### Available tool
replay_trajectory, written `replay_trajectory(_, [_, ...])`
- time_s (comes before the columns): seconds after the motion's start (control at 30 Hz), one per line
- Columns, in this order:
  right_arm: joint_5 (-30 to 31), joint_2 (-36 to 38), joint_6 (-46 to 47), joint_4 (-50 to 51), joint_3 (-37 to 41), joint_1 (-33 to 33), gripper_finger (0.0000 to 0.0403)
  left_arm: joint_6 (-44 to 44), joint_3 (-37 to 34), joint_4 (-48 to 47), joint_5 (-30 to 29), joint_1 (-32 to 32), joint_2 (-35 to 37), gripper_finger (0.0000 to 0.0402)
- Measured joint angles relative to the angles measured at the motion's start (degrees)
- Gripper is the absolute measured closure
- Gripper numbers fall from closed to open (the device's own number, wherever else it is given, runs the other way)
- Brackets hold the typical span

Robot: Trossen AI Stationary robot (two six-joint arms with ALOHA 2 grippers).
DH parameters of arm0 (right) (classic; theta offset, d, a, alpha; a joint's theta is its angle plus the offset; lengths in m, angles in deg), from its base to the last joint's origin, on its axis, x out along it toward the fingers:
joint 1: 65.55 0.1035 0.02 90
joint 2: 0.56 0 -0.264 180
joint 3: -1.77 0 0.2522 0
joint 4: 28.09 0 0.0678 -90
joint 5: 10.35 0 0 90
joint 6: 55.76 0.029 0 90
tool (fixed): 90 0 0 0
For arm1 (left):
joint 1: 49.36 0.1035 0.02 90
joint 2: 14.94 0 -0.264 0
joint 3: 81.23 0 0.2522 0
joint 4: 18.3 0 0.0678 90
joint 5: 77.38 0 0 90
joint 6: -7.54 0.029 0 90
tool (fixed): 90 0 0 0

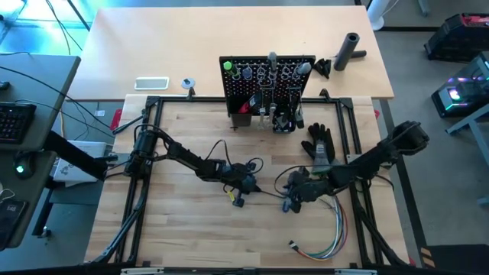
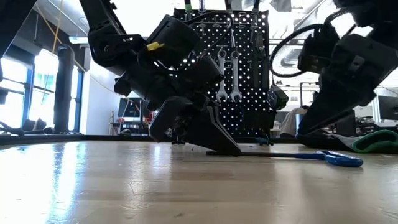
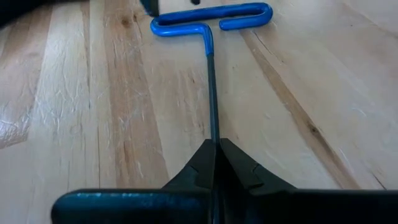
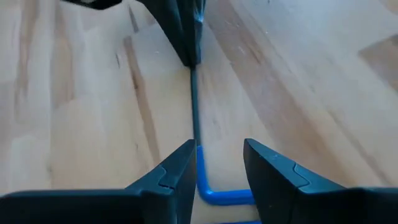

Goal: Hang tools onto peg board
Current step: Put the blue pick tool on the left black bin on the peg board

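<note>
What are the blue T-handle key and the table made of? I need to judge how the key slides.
T-handle key: thin dark shaft, probably steel; glossy blue handle, likely plastic coated. Table: pale wood planks with visible grain and a light sheen, apparently sealed.

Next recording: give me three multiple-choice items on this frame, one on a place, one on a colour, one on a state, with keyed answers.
1. Where does the hex key lie?
A. on the peg board
B. on the table between the two tools
C. beside the phone

2. What colour is its handle?
A. blue
B. red
C. green

3. How is the left tool?
A. wide open
B. shut on the hex key's shaft
C. shut on the glove

Answers:
1 B: it lies flat on the wood in the low view.
2 A: the T-handle is blue.
3 B: the fingers pinch the dark shaft, while the right tool stands open around the handle end.
</note>
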Motion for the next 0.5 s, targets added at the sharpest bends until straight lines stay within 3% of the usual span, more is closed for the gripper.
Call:
replay_trajectory(0.13, [-2.0,0.0,-4.3,2.1,-1.4,-1.1,0.0274,0.0,0.0,1.1,0.0,0.0,0.0,0.0401])
replay_trajectory(0.5, [-4.7,0.0,-4.4,3.5,-1.4,-0.7,0.0274,0.0,0.1,2.2,-0.4,0.0,1.8,0.04])
